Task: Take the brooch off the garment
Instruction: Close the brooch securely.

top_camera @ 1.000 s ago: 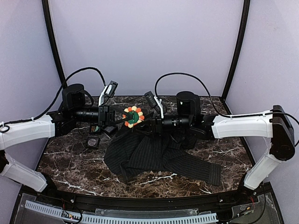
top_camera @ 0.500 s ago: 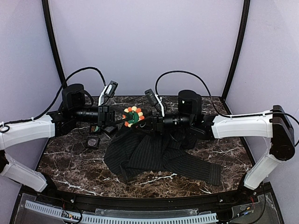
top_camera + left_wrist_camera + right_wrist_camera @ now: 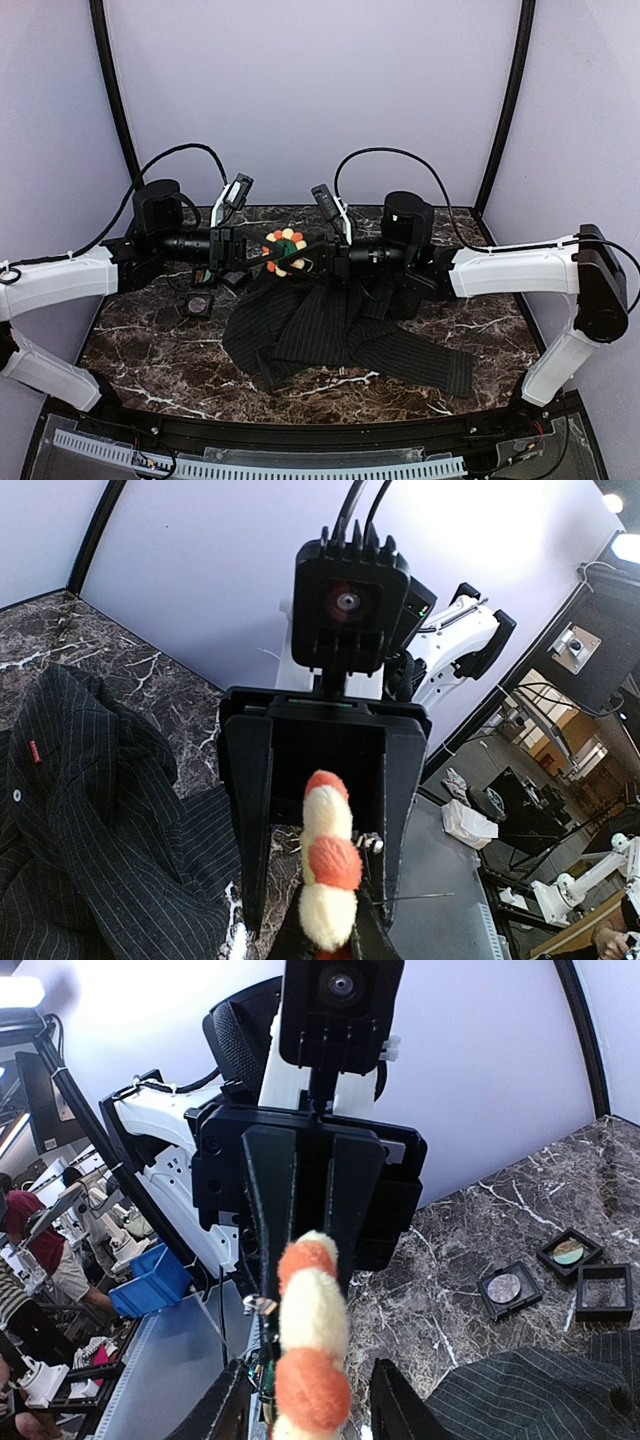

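Across the dark brown, white-veined marble tabletop (image 3: 140,340), mid-table, lies the black pinstriped cloth garment (image 3: 330,335). It's heaped and slack, w/ a sleeve trailing right, prob. left lying so only the pinned spot gets worked. Above its far-left edge both arms reach inward, grippers nose to nose, a setup for pulling or passing btw. the two.

Left gripper (image 3: 308,1222): fingers pressed together, pinching the small round flower-shaped brooch (image 3: 285,251) w/ green centre and orange/red/white beads. Right gripper (image 3: 325,780): fingers spread, one each side of the brooch, no contact I can see; looks poised for a 2nd hold.

Small square black boxes (image 3: 567,1252) sit on bare marble left of the garment, maybe the drop spot.

Brooch hangs in the air btw. the grippers, above the garment. Wrist views show no fabric around it, but can't tell if its pin is free.
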Controlling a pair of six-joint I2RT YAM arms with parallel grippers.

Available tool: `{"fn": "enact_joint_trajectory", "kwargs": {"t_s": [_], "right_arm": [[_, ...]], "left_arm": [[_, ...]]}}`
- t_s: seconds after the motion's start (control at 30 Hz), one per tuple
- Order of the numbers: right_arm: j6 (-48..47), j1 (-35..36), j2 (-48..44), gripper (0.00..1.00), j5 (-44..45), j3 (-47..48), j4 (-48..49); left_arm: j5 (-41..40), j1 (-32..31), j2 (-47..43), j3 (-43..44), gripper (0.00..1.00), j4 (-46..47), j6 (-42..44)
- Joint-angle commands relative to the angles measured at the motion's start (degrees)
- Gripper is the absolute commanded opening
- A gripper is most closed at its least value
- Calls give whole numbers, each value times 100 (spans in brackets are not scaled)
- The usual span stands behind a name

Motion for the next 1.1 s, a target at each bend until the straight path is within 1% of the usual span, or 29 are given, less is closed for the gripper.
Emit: {"fn": "enact_joint_trajectory", "kwargs": {"t_s": [0.0, 0.3, 0.67, 1.07], "right_arm": [[153, -34, 124, 39, -33, 108, 364], [271, -50, 49, 33, 182, 7, 576], [325, -68, 39, 24, 289, -9, 532], [447, -125, -84, 19, 513, -196, 613]], "left_arm": [[108, -43, -4, -75, 1, 59, 5], [108, -50, -2, -76, 1, 54, 14], [99, -52, -11, -83, 1, 54, 14], [30, -55, -59, -97, 1, 46, 29]]}}
